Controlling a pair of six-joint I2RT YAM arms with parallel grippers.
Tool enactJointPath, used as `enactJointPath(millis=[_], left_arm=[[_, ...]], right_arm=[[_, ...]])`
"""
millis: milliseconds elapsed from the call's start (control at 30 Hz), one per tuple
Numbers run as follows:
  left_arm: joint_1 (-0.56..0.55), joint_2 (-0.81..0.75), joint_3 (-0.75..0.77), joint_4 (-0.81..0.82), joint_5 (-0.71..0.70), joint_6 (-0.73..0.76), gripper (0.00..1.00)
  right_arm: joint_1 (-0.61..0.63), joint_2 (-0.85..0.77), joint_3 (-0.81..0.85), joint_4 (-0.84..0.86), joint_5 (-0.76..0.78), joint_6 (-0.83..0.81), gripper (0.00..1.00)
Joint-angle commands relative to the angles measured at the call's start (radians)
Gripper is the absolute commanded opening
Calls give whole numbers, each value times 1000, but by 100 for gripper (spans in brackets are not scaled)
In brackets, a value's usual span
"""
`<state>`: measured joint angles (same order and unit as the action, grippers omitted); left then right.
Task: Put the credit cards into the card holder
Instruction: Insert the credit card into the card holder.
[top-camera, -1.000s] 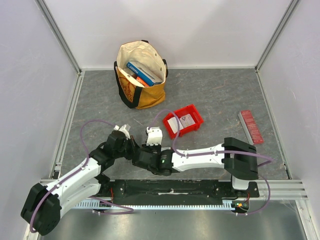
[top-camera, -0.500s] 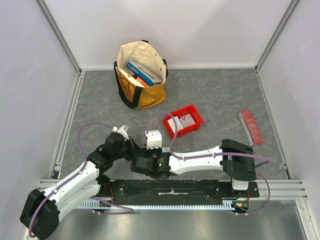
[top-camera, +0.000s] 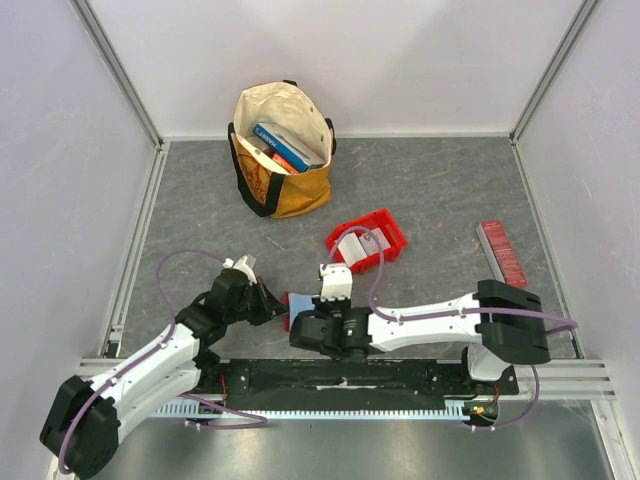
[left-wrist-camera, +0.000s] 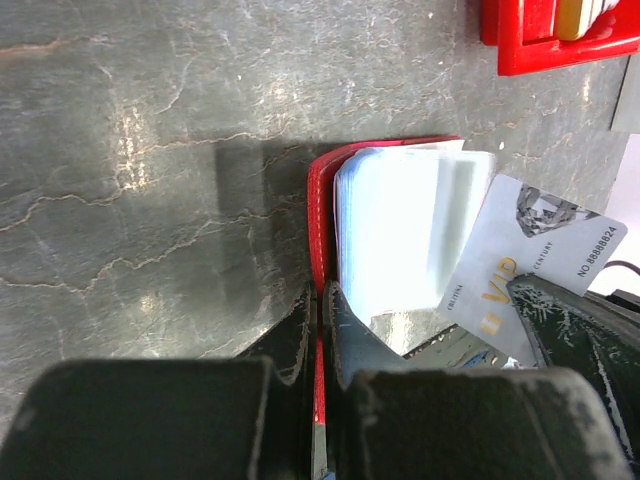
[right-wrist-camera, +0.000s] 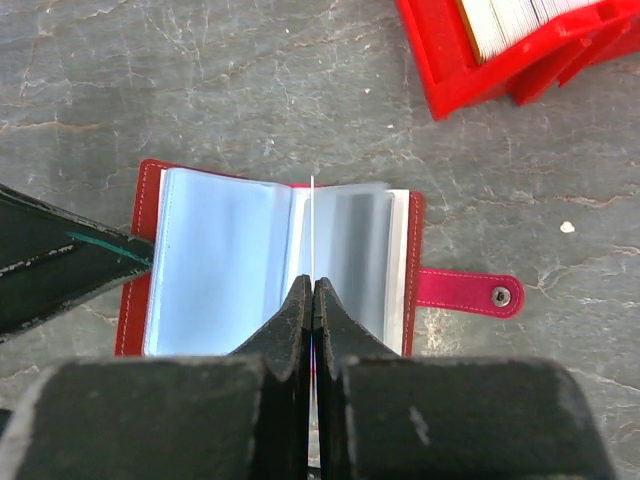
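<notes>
The card holder (right-wrist-camera: 215, 260) lies open on the grey table (right-wrist-camera: 150, 80), right under the right tool (right-wrist-camera: 312, 287). It is near the front edge of the table, between the two arms.

The right tool is shut tight on one card (left-wrist-camera: 540, 258). In the right tool's own camera, the card shows only as a thin white line. It stands on its edge over the middle fold of the card holder. In the left tool's camera, the same card shows its flat face. It is pale grey with gold letters "VIP" and a row of numbers. It is tilted, and one end sits over the pale pages.

The left tool (left-wrist-camera: 320, 297) is shut too. It pinches the red cover at the left edge of the card holder.

The card holder is dark red on the outside, with light stitching along the edge. Inside are pale blue-white pockets, a bit shiny, spread open like the pages of a small book. A pink-red tab (right-wrist-camera: 468, 291) with a little round snap sticks out flat on the right side.

A bright red bin (right-wrist-camera: 450, 85) sits a little way behind the card holder and does not touch it. More cards (right-wrist-camera: 520, 15) stand inside it.

Far at the back of the table is a yellow and cream bag (top-camera: 300, 195) with books (top-camera: 280, 135) in it. A long red strip (top-camera: 502, 253) lies off to the right.
</notes>
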<state>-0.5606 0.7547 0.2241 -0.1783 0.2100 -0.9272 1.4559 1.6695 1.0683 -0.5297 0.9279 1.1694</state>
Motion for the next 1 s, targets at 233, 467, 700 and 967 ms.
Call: enactJointPath(millis=[233,467,700,967], left_arm=[[-2,24,-72,89,-6,-33,2],[-1,41,-95,125,-9,-48,2],[-1,57,-98,131,-17,-61,2],[-2,40,-108,123,-23,-73,2]], right_arm=[[-144,-284,-398,635,-385,-106,0],[-210,-251,-462,807,-504,-86,0],[-220,-191,-485,843,-525,-25,0],[-220,-221,-559,889,-489,21,0]])
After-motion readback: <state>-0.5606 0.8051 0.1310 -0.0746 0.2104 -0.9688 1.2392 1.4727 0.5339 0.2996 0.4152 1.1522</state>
